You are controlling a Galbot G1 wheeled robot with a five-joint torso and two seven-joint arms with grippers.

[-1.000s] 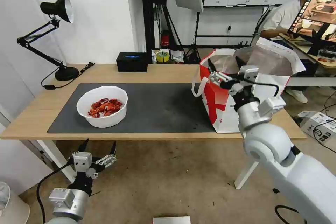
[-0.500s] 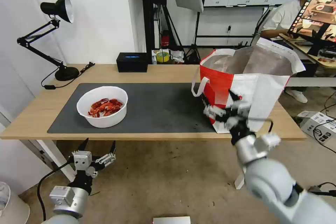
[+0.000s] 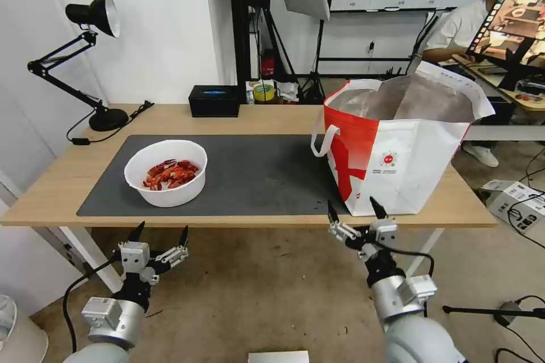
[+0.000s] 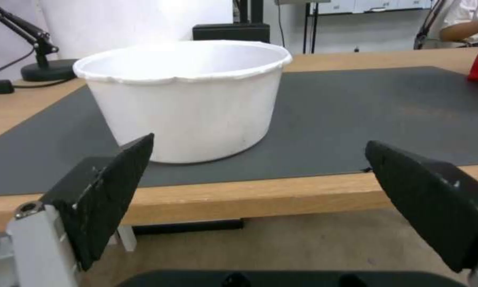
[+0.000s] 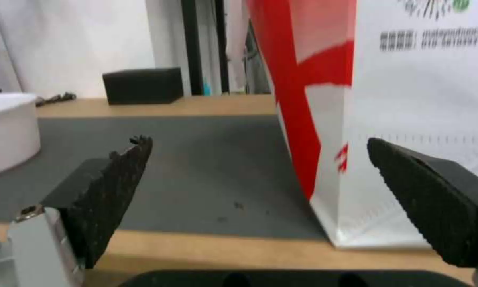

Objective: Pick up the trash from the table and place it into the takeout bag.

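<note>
One bowl of shells left on the table, takeout bag standing at its right end, right gripper just dropped from the bag mouth to the table's front edge, fingers spread and empty, left gripper parked low, also spread.

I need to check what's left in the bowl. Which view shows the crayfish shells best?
The head view: it looks down into the white bowl at the red crayfish shells. The left wrist view shows its outer wall; the right wrist view, an edge.
</note>
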